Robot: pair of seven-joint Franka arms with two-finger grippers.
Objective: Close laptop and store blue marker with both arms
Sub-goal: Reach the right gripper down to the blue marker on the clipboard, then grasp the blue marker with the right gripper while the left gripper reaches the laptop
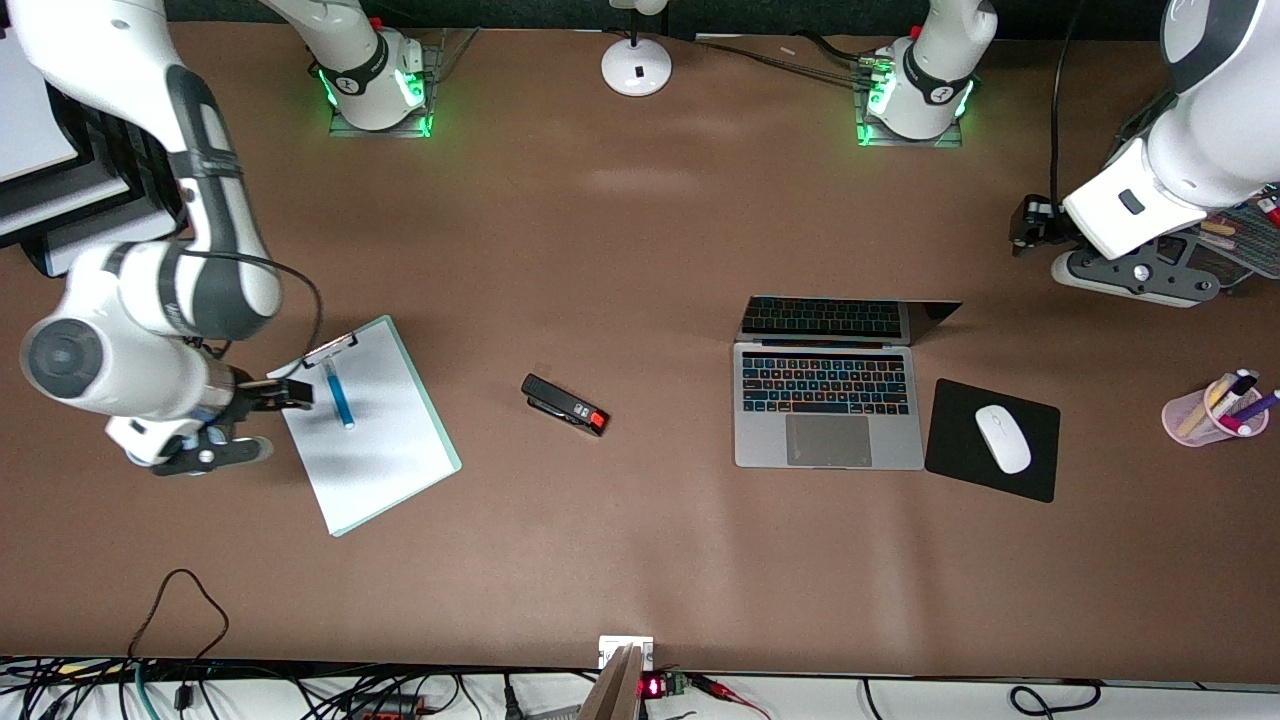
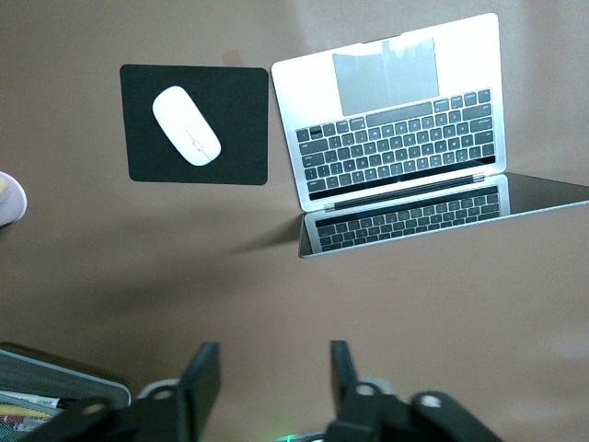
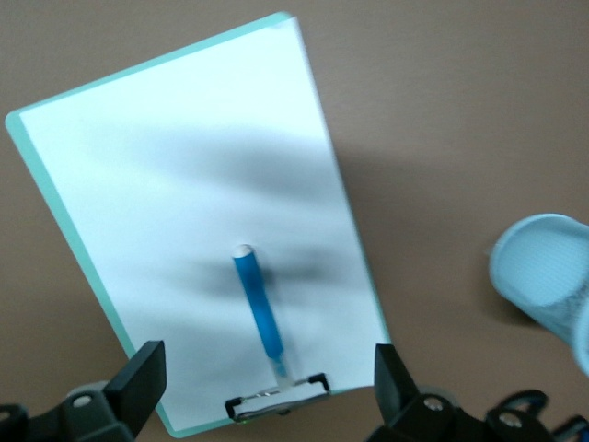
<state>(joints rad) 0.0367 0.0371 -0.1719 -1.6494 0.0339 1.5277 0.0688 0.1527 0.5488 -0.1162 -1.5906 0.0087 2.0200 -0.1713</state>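
Observation:
The laptop (image 1: 828, 400) stands open on the table toward the left arm's end, its screen tilted far back; it also shows in the left wrist view (image 2: 396, 138). The blue marker (image 1: 338, 393) lies on a clipboard (image 1: 385, 450) near its metal clip, toward the right arm's end; it also shows in the right wrist view (image 3: 256, 308). My right gripper (image 1: 285, 393) is open and empty beside the clipboard's clip end, its fingers (image 3: 140, 378) wide apart with the marker ahead of them. My left gripper (image 1: 1030, 222) is open and empty over bare table by the table's end, apart from the laptop, its fingers (image 2: 202, 378) spread.
A black mouse pad (image 1: 1040, 470) with a white mouse (image 1: 1003, 438) lies beside the laptop. A pink cup of pens (image 1: 1215, 410) stands near the left arm's end. A black stapler (image 1: 565, 404) lies mid-table. A white lamp base (image 1: 636, 66) stands between the arm bases.

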